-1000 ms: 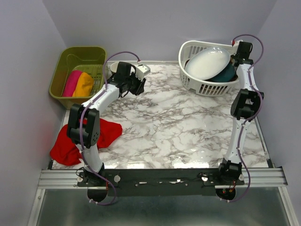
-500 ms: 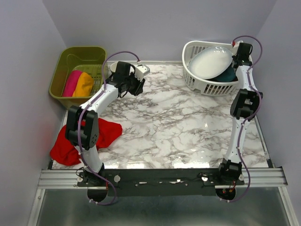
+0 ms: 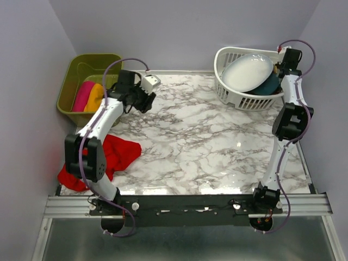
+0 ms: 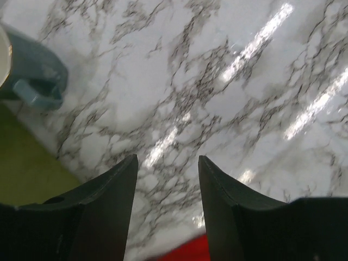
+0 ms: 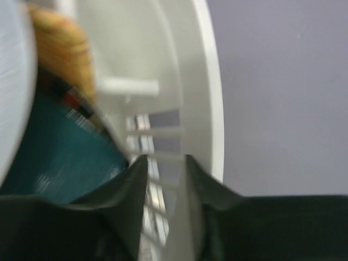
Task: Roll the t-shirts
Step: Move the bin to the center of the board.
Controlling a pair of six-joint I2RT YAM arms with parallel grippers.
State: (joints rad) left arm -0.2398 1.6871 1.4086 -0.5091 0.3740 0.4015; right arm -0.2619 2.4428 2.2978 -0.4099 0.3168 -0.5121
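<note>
A bright red t-shirt (image 3: 118, 154) lies crumpled at the table's left front, partly under the left arm; its edge (image 4: 187, 251) shows below the left fingers. A pink t-shirt (image 3: 83, 95) and an orange t-shirt (image 3: 97, 97) sit rolled in the green bin (image 3: 76, 67). My left gripper (image 3: 141, 100) (image 4: 167, 160) hovers open and empty over bare marble beside the bin. My right gripper (image 3: 282, 66) (image 5: 163, 159) is opening at the slatted wall of the white basket (image 3: 228, 54) (image 5: 204, 65) at the back right.
The basket holds a tilted white plate (image 3: 247, 72) and a teal dish (image 3: 269, 84) (image 5: 54, 157). A blue mug (image 4: 32, 81) stands by the bin's corner (image 4: 22, 179). The marble table (image 3: 206, 141) is walled in on the left, back and right.
The basket has shifted to the right with my right gripper on its wall. My left arm has swung left toward the green bin and its jaws have opened wider.
</note>
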